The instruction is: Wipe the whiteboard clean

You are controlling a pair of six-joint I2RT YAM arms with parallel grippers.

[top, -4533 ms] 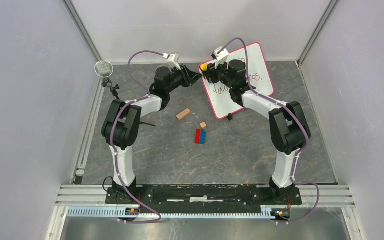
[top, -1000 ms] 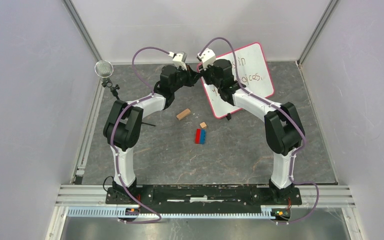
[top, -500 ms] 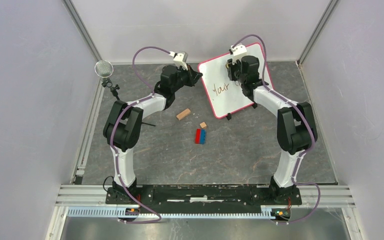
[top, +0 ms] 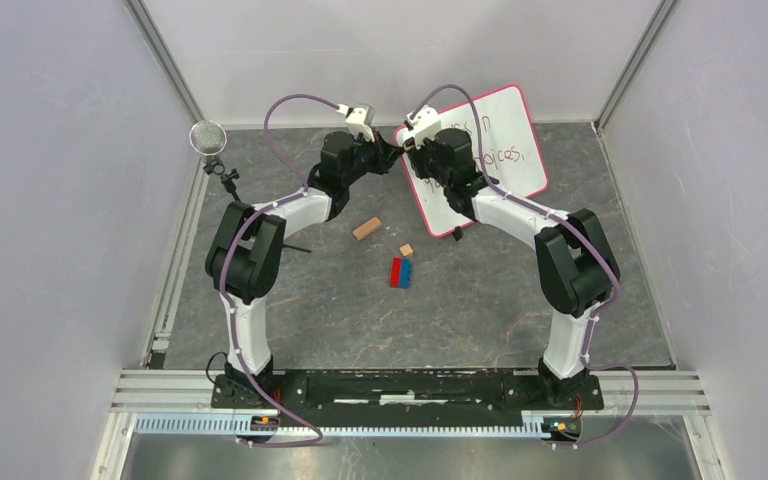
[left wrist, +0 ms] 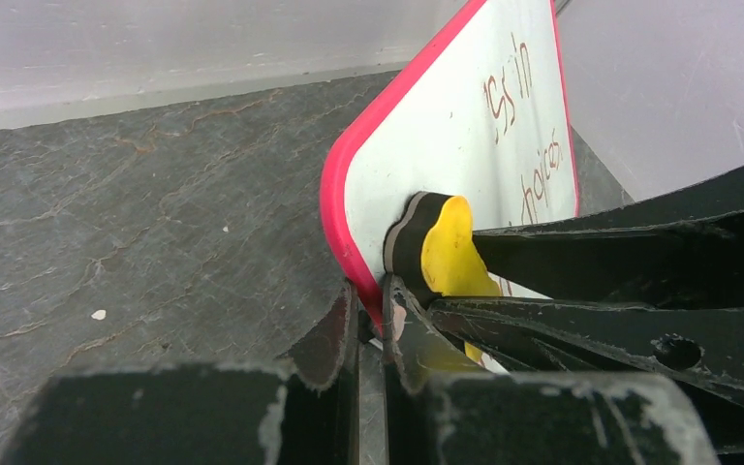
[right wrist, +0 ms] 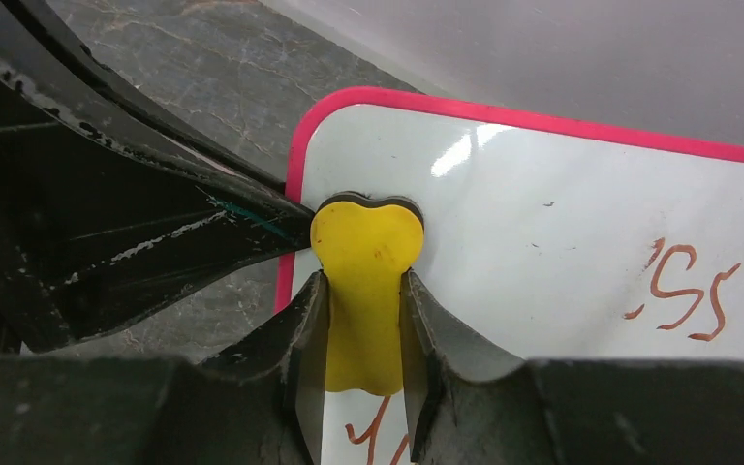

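Left gripper (left wrist: 370,325): jaws closed down to a narrow slit, clamped on the pink frame of the whiteboard (top: 512,135) at its left edge, close to the far-left corner.

Right gripper (right wrist: 363,291): jaws closed tight on the narrow waist of a yellow eraser (right wrist: 366,240). Black pad of eraser pressed flat against the white face, just inside the same corner. Fingers of both grippers nearly meeting there.

Whiteboard located just right of centre on the table (top: 300,300), near the back wall. Written face turned up and toward the arms. Lines of red-brown handwriting running from the left gripper's corner toward the far right. Long axis not settled from above, as the outline looks nearly square. Propped up, not flat.

Middle of the board covered by the right arm in the top view. Writing cut off in both wrist views, and only "choices" and scraps of other words readable. Feet not clearly made out.
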